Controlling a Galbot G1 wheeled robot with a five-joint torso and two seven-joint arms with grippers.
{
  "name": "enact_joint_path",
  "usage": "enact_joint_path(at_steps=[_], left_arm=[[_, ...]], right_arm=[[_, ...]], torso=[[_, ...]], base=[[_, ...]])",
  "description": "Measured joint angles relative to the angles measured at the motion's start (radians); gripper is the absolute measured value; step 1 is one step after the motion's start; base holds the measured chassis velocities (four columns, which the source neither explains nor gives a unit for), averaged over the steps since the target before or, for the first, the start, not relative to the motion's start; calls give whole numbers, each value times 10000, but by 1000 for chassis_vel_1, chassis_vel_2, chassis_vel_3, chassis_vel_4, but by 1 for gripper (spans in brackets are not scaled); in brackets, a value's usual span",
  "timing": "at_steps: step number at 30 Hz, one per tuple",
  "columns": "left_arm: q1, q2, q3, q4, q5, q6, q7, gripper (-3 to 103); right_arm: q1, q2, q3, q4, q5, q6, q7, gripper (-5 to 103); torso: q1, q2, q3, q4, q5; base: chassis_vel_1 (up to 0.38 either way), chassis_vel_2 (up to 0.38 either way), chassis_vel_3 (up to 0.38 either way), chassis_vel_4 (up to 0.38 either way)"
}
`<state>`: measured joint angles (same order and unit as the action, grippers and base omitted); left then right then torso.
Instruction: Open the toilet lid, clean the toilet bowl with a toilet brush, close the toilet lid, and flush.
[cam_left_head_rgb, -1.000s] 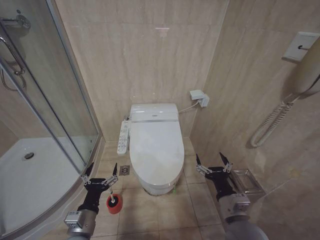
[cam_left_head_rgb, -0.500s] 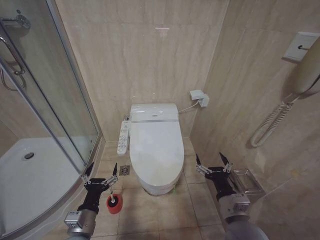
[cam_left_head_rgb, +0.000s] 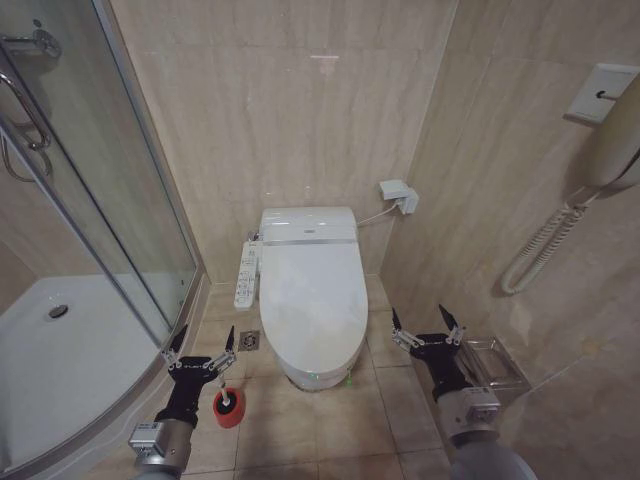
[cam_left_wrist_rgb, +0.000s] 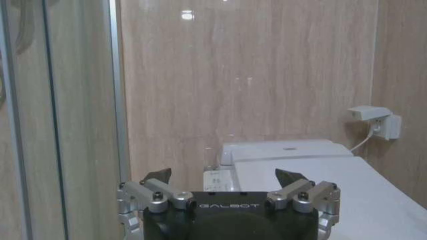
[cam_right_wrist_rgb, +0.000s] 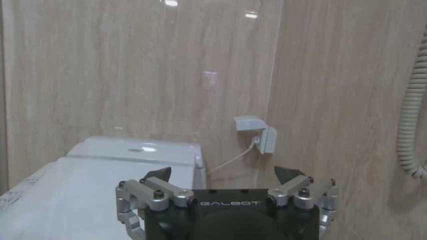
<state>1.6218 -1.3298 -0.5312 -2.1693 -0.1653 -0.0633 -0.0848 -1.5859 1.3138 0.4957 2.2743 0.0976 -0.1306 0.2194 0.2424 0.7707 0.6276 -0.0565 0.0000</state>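
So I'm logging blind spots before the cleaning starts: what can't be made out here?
- Toilet bowl inside: covered by the shut toilet lid, head view.
- Toilet brush handle: behind the open left pincer, head view.
- Side button panel labels: too small.
- Right pincer: open, holding nothing.

Almost nothing has changed. A small green light (cam_left_head_rgb: 318, 377) now glows at the bottom front of the toilet bowl (cam_left_head_rgb: 312, 372), in the lower middle of the head view. A second ago that spot was plain white.
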Motion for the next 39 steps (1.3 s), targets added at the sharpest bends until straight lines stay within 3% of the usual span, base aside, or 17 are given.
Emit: enact_joint_path(at_steps=[39], left_arm=[[0, 0, 0, 0, 0, 0, 0, 100]], right_arm=[[0, 0, 0, 0, 0, 0, 1, 100]], torso=[[0, 0, 0, 0, 0]], base=[[0, 0, 0, 0]])
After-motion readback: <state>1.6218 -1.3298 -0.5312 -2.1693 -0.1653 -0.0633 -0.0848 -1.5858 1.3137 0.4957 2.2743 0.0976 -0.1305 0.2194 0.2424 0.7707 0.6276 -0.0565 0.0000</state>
